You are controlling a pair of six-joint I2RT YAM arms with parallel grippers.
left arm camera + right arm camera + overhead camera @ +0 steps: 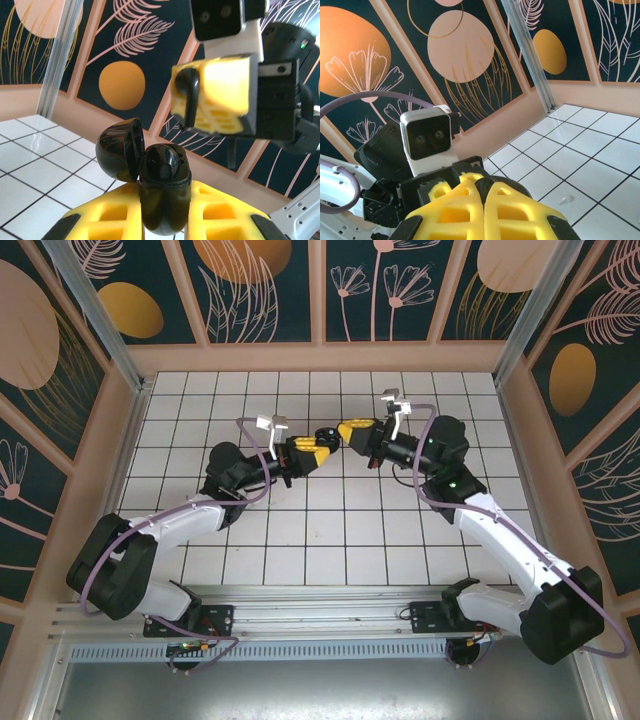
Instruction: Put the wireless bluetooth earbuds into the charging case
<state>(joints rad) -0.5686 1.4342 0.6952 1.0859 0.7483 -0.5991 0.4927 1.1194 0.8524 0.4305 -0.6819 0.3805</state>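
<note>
My left gripper [165, 187] is shut on a glossy black charging case [162, 205], held upright with its lid [117, 150] swung open to the left. One black earbud [171, 161] sits inside the case. Just above and beyond it, my right gripper [192, 107] pinches a second black earbud [187, 90] between its yellow fingers. In the right wrist view the right gripper [486, 189] is shut, with the dark earbud [484, 184] showing in the slit. From the top camera, the left gripper [326, 446] and right gripper [344, 431] meet tip to tip above mid-table.
The white tiled floor [300, 540] lies below both raised grippers, ringed by peach walls [320, 358]. A tiny pale object [565, 200] lies on a tile to the right; what it is cannot be told. The left wrist camera [427, 140] faces the right gripper closely.
</note>
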